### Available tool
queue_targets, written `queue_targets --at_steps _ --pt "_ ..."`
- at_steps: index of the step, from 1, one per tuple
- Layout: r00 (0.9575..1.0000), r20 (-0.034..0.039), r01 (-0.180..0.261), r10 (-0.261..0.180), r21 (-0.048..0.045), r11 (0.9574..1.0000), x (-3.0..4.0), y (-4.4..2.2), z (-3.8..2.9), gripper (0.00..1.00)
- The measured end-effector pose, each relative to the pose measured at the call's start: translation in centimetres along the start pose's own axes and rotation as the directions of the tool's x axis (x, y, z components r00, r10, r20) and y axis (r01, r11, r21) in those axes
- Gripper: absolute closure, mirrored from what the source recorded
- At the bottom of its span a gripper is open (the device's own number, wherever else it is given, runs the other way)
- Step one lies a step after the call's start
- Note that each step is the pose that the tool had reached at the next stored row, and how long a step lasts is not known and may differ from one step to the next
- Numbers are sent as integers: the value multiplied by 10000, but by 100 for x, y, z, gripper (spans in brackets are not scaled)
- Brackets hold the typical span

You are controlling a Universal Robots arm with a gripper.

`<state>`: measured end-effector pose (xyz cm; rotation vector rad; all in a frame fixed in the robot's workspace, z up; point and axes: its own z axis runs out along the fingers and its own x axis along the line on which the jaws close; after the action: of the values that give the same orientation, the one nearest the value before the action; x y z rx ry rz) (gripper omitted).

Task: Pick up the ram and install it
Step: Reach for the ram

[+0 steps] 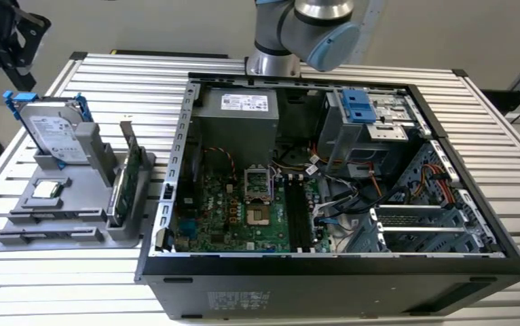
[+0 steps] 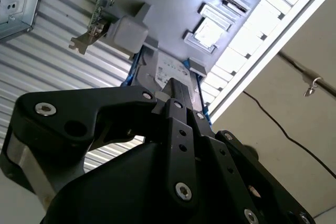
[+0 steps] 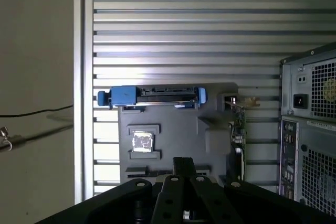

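Claw (image 1: 15, 64) is seen at the exterior view's left, held above the grey holder (image 1: 133, 234) on the slatted worktop (image 1: 477, 102), well apart from the open computer case (image 1: 178, 204). It is closed. Ram (image 1: 47, 235) is taken to be the dark slim bar seated edge-on at the holder's front, near the square chip (image 1: 47, 190).

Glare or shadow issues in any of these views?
Exterior view: the slatted table reflects brightly, and the computer case interior is darker. First wrist view: a glare band crosses the slats near the hard drive, and the processor chip glints. Second wrist view: the same chip glints.
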<state>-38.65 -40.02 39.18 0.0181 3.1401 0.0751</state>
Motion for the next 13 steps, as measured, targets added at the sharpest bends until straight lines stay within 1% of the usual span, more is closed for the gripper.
queue_targets --at_steps 4,13 --pt "10000 0 1 -1 0 10000 -1 -37 -2 100" --pt "10000 0 0 0 0 10000 -2 -150 -7 100"
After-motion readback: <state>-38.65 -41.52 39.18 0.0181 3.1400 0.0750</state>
